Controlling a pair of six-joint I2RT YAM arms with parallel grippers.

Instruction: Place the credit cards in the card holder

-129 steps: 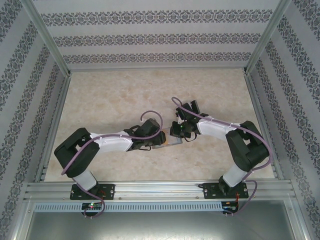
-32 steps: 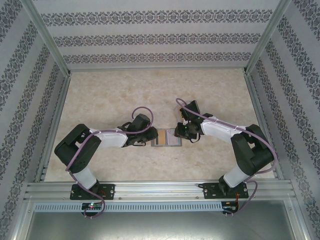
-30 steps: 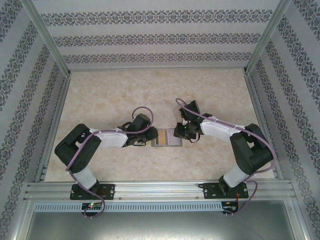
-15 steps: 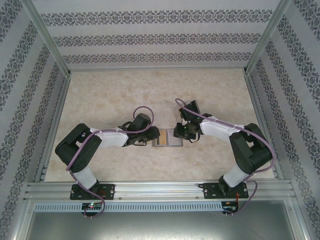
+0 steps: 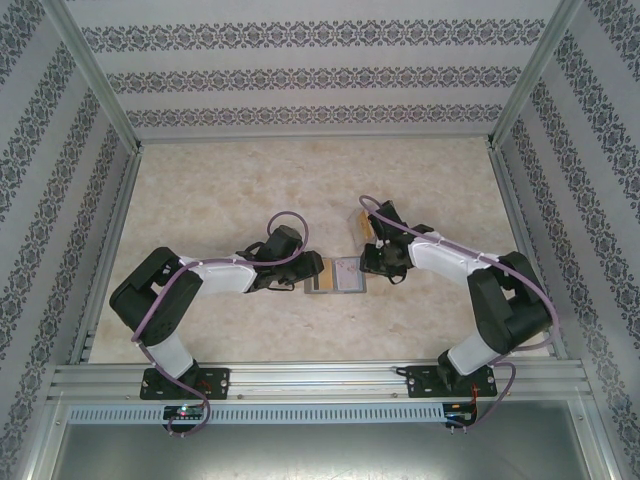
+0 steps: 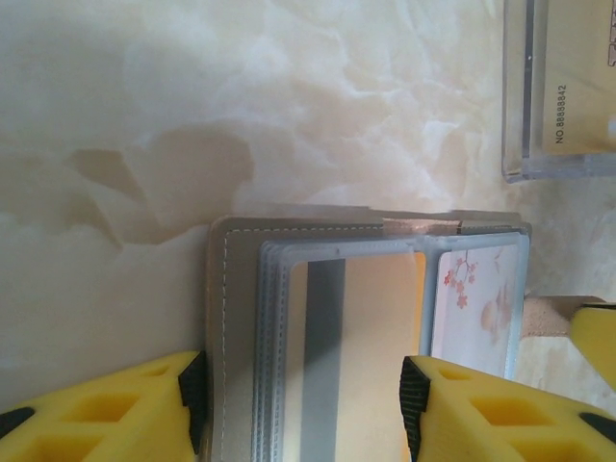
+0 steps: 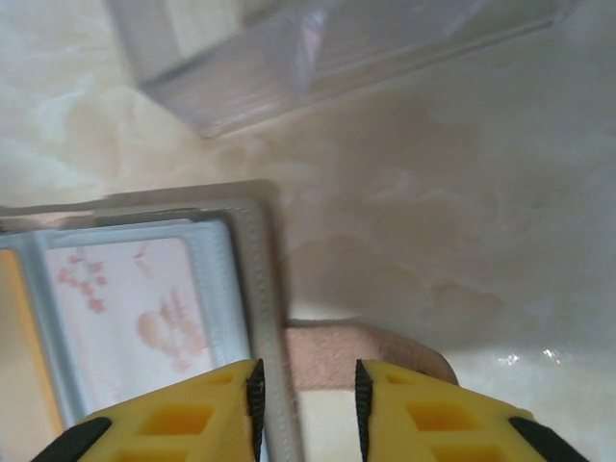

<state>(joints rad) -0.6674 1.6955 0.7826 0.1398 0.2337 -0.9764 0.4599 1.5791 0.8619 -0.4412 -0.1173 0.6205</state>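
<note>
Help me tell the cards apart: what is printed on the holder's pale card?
The pale card bears pink blossom prints, clearest in the left wrist view.

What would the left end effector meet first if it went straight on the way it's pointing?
Probably the open card holder, at its gold card, just ahead of the left end effector; height above it is unclear.

Marbled beige tabletop (image 5: 250, 180) — patterned wallpaper walls (image 5: 320, 75) all around.

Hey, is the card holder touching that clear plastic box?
Apart. The left wrist view shows a strip of bare table between the card holder and the clear plastic box.
</note>
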